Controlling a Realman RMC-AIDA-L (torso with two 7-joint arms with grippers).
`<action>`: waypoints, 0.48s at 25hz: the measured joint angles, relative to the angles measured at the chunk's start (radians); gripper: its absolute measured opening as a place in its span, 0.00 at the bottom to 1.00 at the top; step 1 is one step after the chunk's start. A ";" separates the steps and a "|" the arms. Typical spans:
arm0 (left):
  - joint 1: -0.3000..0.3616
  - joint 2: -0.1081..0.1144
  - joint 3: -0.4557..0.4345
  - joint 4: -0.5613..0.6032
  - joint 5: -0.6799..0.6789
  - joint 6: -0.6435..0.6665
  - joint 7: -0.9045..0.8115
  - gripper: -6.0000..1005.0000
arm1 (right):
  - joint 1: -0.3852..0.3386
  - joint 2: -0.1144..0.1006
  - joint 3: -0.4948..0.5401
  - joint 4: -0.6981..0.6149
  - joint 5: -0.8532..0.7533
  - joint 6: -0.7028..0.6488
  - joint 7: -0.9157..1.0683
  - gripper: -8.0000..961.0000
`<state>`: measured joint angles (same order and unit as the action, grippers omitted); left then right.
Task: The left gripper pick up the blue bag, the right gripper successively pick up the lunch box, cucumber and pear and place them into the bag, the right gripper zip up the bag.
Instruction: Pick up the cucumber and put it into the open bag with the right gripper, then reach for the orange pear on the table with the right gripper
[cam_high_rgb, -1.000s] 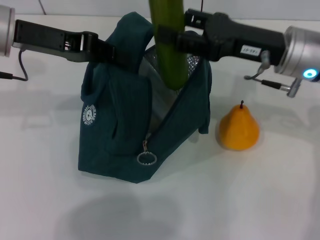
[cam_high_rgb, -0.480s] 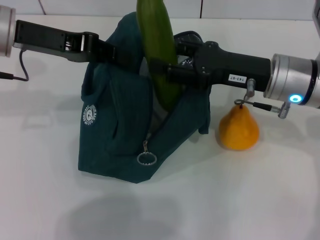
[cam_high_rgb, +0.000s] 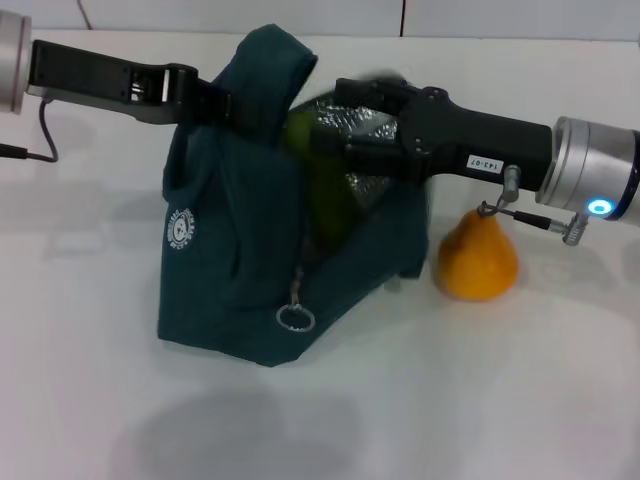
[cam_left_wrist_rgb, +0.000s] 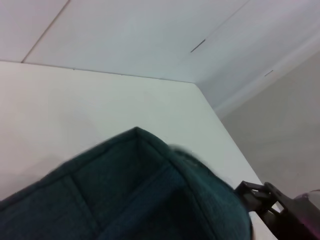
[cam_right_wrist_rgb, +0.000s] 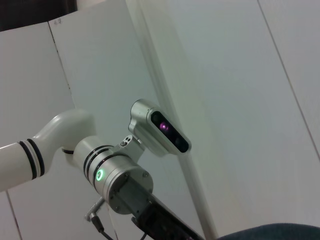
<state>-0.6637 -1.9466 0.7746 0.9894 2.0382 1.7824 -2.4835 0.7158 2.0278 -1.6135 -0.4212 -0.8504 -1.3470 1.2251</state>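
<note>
The blue bag (cam_high_rgb: 230, 270) stands upright on the white table, its mouth open and silver lining showing. My left gripper (cam_high_rgb: 222, 105) is shut on the bag's handle from the left and holds the top up. The cucumber (cam_high_rgb: 318, 170) sits blurred inside the opening, mostly below the rim. My right gripper (cam_high_rgb: 352, 125) is at the bag's mouth from the right, fingers apart, beside the cucumber. The pear (cam_high_rgb: 478, 255) rests on the table just right of the bag, under the right arm. The lunch box is hidden. The left wrist view shows the bag's fabric (cam_left_wrist_rgb: 130, 190) close up.
A silver ring zipper pull (cam_high_rgb: 295, 317) hangs at the bag's front lower corner. A black cable (cam_high_rgb: 40, 135) trails off the left arm. The right wrist view shows the left arm's wrist with its green light (cam_right_wrist_rgb: 115, 180) against a wall.
The cucumber, held upright above the bag a second ago, has dropped into the opening. My right gripper came down to the rim and let it go. The left gripper has not moved.
</note>
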 joint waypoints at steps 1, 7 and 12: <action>-0.001 0.000 0.000 0.000 0.000 0.000 0.000 0.05 | 0.000 0.000 0.000 0.000 0.000 0.000 0.000 0.68; 0.001 0.000 -0.004 0.000 -0.002 0.000 0.000 0.04 | -0.034 -0.007 0.040 -0.013 0.009 -0.032 -0.011 0.89; 0.008 -0.001 -0.014 0.000 -0.006 0.000 0.000 0.05 | -0.165 -0.015 0.197 -0.074 0.005 -0.061 -0.022 0.92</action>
<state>-0.6554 -1.9480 0.7606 0.9894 2.0325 1.7824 -2.4832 0.5510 2.0128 -1.4167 -0.4952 -0.8452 -1.4083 1.2035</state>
